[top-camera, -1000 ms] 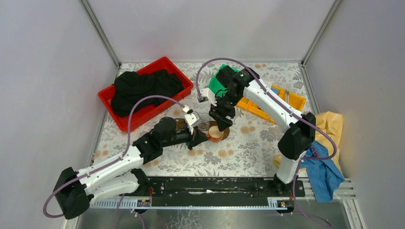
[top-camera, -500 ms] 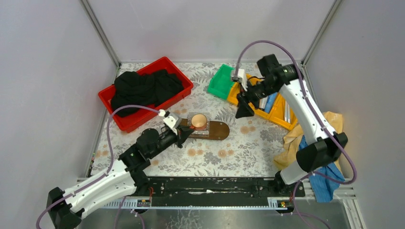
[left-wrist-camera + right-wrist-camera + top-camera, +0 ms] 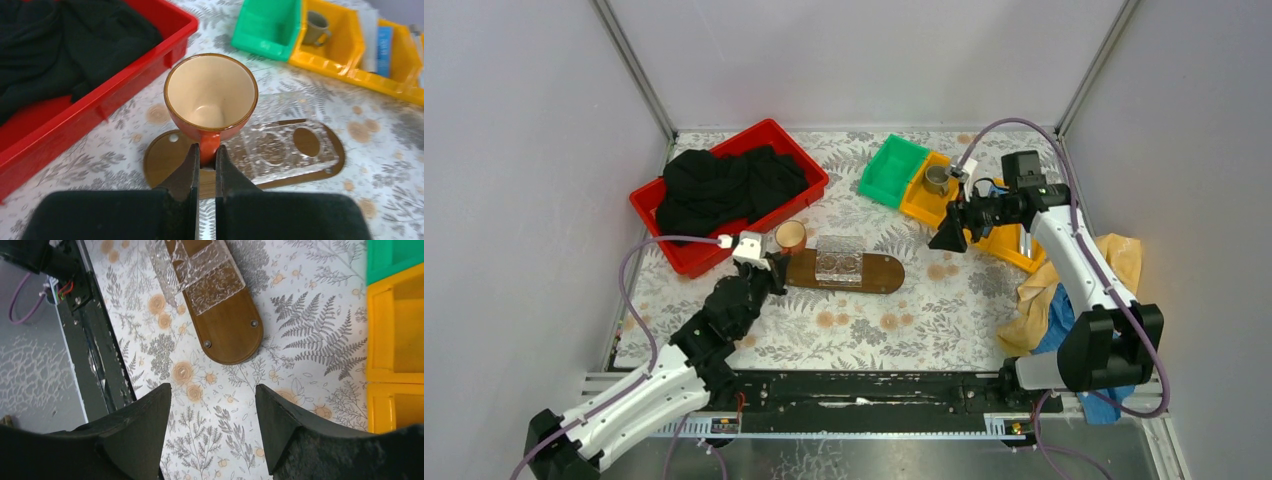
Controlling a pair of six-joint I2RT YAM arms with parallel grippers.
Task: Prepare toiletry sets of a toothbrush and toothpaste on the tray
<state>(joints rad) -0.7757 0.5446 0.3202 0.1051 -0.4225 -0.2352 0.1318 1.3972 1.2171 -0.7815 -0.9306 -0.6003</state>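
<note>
The dark brown oval tray [image 3: 884,275] lies mid-table; it also shows in the left wrist view [image 3: 165,160] and the right wrist view [image 3: 225,330]. My left gripper [image 3: 769,265] [image 3: 207,150] is shut on the handle of an orange cup [image 3: 790,237] [image 3: 211,95] at the tray's left end. A whitish toothpaste tube [image 3: 369,40] and a blue one [image 3: 384,45] lie in a yellow bin [image 3: 395,75]. My right gripper [image 3: 946,235] [image 3: 212,390] is open and empty over the table beside the yellow bins [image 3: 1014,245]. I cannot make out the toothbrush.
A clear plastic holder [image 3: 839,258] [image 3: 285,145] [image 3: 200,270] sits on the tray. A red crate [image 3: 809,170] with black cloth stands at back left. A green bin [image 3: 894,170] and a yellow bin with a grey cup [image 3: 937,180] stand behind. Blue [image 3: 1104,360] and yellow [image 3: 1119,260] cloths lie at right.
My left gripper has carried the orange cup from over the clear holder to the tray's left end. My right arm has drawn back to the right, to the yellow bins.
</note>
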